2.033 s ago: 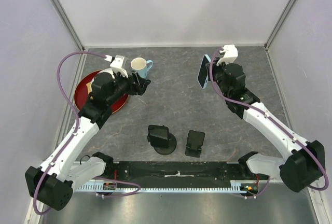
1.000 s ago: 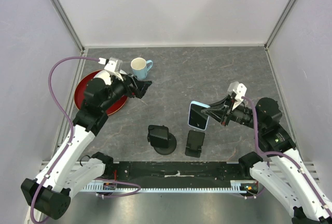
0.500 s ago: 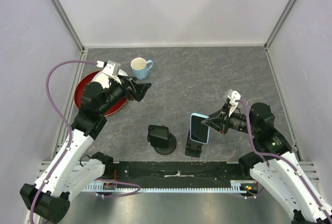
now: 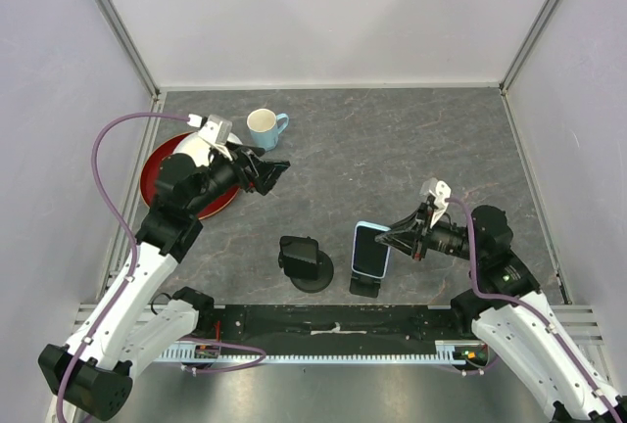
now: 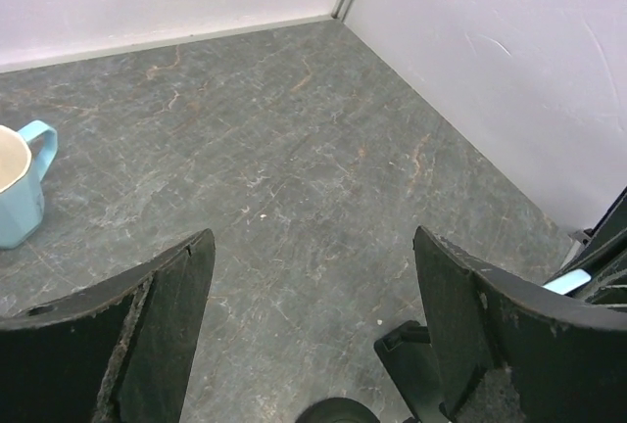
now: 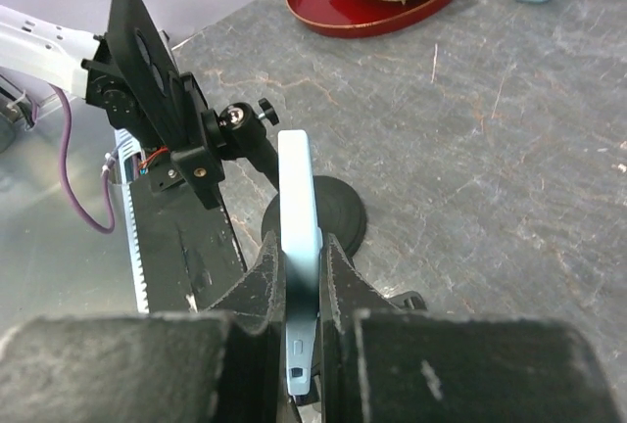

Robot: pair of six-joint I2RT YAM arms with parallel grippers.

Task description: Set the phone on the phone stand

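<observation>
At lower centre of the top view, the right tool pinches the light-blue phone by its faces just over the black phone stand, and releasing before its bottom seats could tip it onto the desk.

Table: matt grey stone-look. Tray: glossy red. Phone: smooth pale-blue plastic.
</observation>
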